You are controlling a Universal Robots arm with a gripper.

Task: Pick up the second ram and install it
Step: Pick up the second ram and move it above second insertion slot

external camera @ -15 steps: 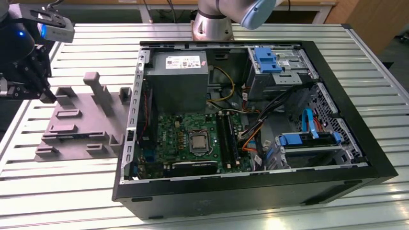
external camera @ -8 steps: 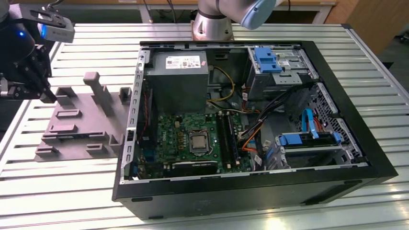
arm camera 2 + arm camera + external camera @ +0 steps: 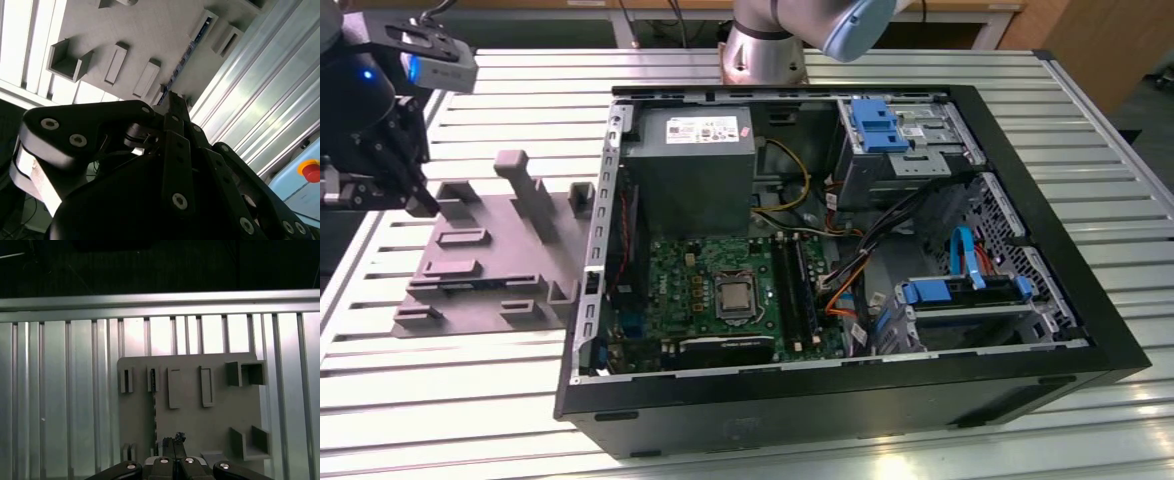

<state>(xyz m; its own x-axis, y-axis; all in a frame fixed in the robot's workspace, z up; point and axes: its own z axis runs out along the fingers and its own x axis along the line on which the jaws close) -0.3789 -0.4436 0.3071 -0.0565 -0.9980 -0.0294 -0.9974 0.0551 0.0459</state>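
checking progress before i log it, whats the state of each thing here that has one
computer case: lying on its side, side panel off, inside exposed
second ram: standing on edge in a slot of the grey holder, not in the case
gripper: well above the holder
processor: bare, no cooler on it
motherboard slots: cannot tell if filled

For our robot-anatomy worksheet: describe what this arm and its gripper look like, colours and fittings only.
The arm has a silver-grey rounded joint with a pale blue cap. The gripper is matte black, built of flat hinged links held by round silver bolts. A grey camera box sits above it in the exterior view, beside a small blue light.
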